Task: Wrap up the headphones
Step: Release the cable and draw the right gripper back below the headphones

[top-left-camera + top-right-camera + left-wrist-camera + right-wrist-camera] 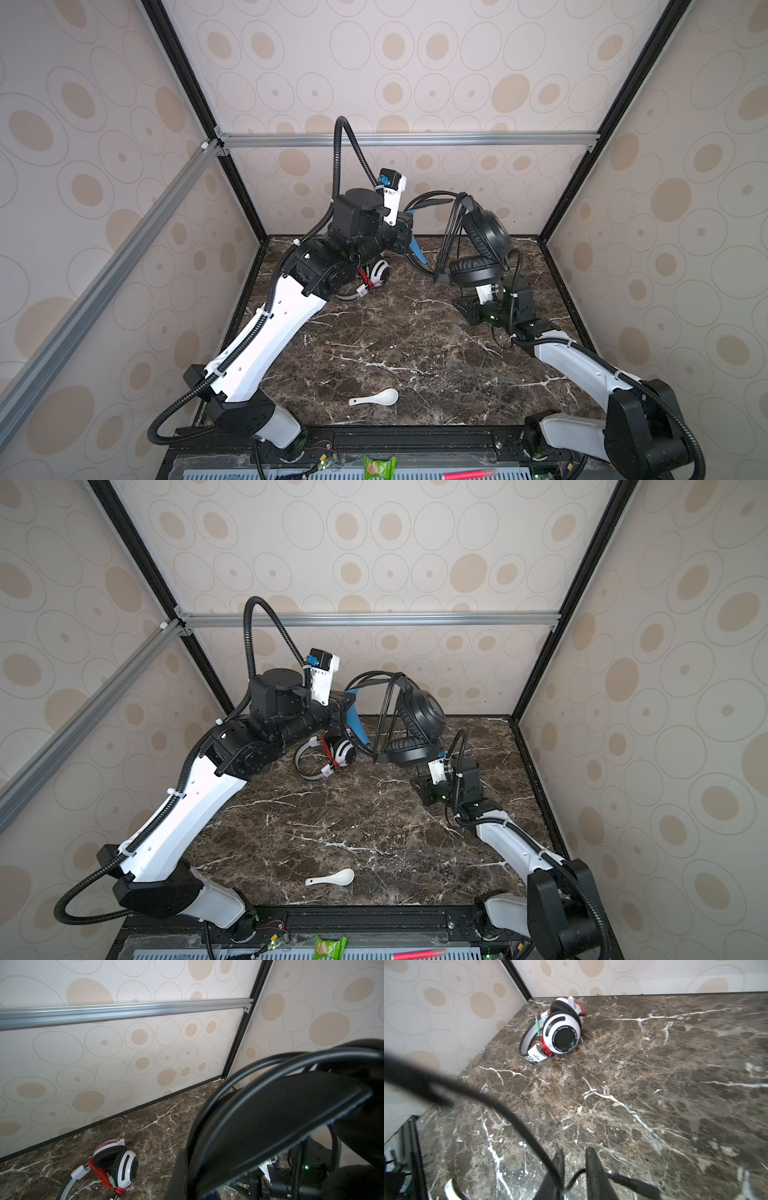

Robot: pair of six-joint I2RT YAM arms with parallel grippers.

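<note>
Top views both show a dark marble counter (395, 345) boxed in by circle-patterned walls (415, 62). There the left end effector (409, 233) clamps the black headset (486, 237) by its band, aloft; the white headset (380, 271) lies far back on the counter. Left wrist: red cord (97, 1169) bundled on the white headset. Right wrist: right end effector (574, 1153) slightly parted, black cord (508, 1113) passing between.

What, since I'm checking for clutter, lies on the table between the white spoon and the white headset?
Nothing: only bare marble tabletop runs from the white spoon to the white headset, as both top views show.
</note>
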